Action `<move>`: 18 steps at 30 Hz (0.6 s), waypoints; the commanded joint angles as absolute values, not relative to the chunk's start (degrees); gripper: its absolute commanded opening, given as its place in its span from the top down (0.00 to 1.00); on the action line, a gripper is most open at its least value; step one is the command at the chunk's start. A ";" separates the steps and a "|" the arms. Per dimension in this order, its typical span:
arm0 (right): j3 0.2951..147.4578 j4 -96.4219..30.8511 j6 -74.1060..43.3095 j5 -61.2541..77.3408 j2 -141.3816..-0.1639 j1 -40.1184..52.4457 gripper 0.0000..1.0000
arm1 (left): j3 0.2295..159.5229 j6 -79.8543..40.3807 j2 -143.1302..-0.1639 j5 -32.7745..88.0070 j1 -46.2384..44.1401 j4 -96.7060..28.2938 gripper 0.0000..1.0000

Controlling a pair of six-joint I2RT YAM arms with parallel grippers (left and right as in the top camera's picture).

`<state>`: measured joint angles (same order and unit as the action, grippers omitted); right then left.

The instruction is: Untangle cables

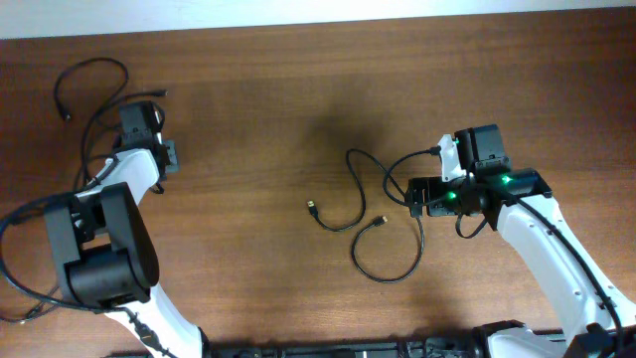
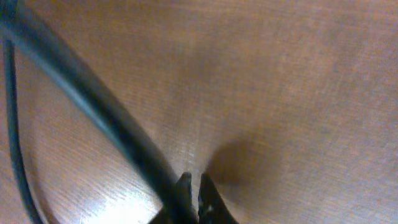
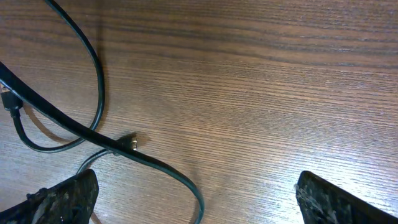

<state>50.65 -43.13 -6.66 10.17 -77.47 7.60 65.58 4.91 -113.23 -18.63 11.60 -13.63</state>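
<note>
Thin black cables (image 1: 370,191) lie looped mid-table, with plug ends at the left (image 1: 311,207) and in the middle (image 1: 381,221). My right gripper (image 1: 412,196) is wide open right over them. In the right wrist view a cable (image 3: 163,167) runs between the spread fingers (image 3: 199,202), beside a small plug (image 3: 129,143). Another cable (image 1: 91,72) lies coiled at the far left. My left gripper (image 1: 142,111) sits at that cable's end. In the left wrist view its fingers (image 2: 193,186) are nearly closed, and a blurred cable (image 2: 93,102) runs into them.
The table is bare brown wood (image 1: 248,119). Thick black arm wires (image 1: 20,288) trail at the left edge by the left arm's base. A white wall strip (image 1: 298,10) borders the far edge.
</note>
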 commanded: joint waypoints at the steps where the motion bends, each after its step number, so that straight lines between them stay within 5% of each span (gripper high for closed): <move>1: 50.68 -43.11 -6.42 10.48 -77.41 7.86 0.00 | 66.72 3.92 -114.30 -23.00 12.78 -2.57 1.00; 10: 50.68 -43.09 -6.42 10.48 -77.41 7.86 0.00 | 76.38 -2.39 -114.32 -20.78 25.96 7.66 1.00; 11: 50.68 -43.09 -6.42 10.48 -77.41 7.86 0.00 | 76.38 -3.90 -114.32 -20.53 26.50 6.87 0.94; 12: 50.68 -43.09 -6.42 10.48 -77.41 7.86 0.00 | 76.38 -4.86 -114.32 -20.51 26.59 6.50 0.69; 13: 50.68 -43.09 -6.42 10.48 -77.41 7.86 0.00 | 76.40 -6.39 -114.32 -20.10 26.50 5.61 0.05; 18: 50.68 -43.11 -6.42 10.48 -77.41 7.86 0.00 | 76.51 -6.85 -114.32 -14.31 19.29 -3.46 0.01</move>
